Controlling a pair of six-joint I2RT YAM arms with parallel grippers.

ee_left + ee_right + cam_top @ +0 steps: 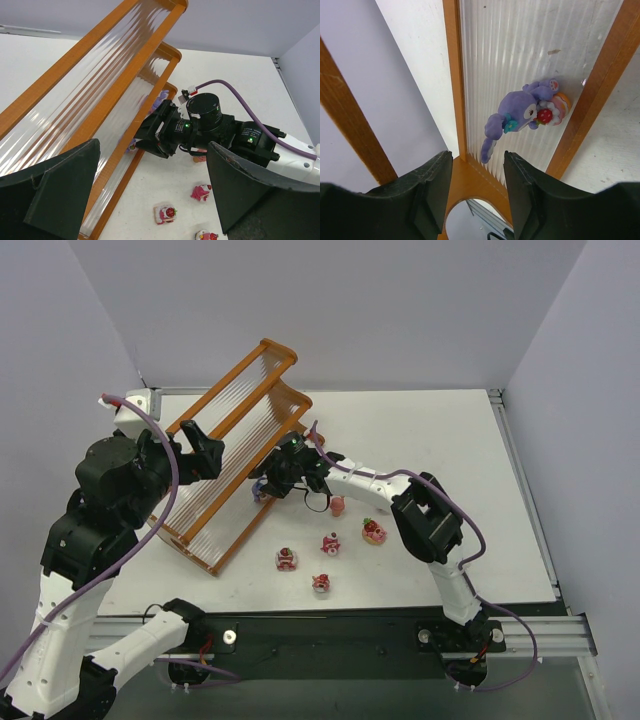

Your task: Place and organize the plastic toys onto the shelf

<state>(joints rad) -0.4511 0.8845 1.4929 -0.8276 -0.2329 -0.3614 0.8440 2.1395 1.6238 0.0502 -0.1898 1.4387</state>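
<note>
The 1 purple bunny (520,114) lies on its side on the lowest clear tier of the 1 shelf (240,430). At 6 o'clock from it in the wrist view, the right gripper (477,162) has its 2 fingers partly apart and grips nothing. In the top view, the left gripper (203,447) hovers over the shelf at 10 o'clock from the bunny, jaws wide and empty, and 5 pink and red toys (330,543) sit on the table (450,430) between 3 and 5 o'clock.

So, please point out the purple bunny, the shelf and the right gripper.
purple bunny (520,112), right wrist view, on its head.
shelf (454,75), right wrist view, on an orange rail.
right gripper (477,156), right wrist view, midway between its fingertips.
</note>
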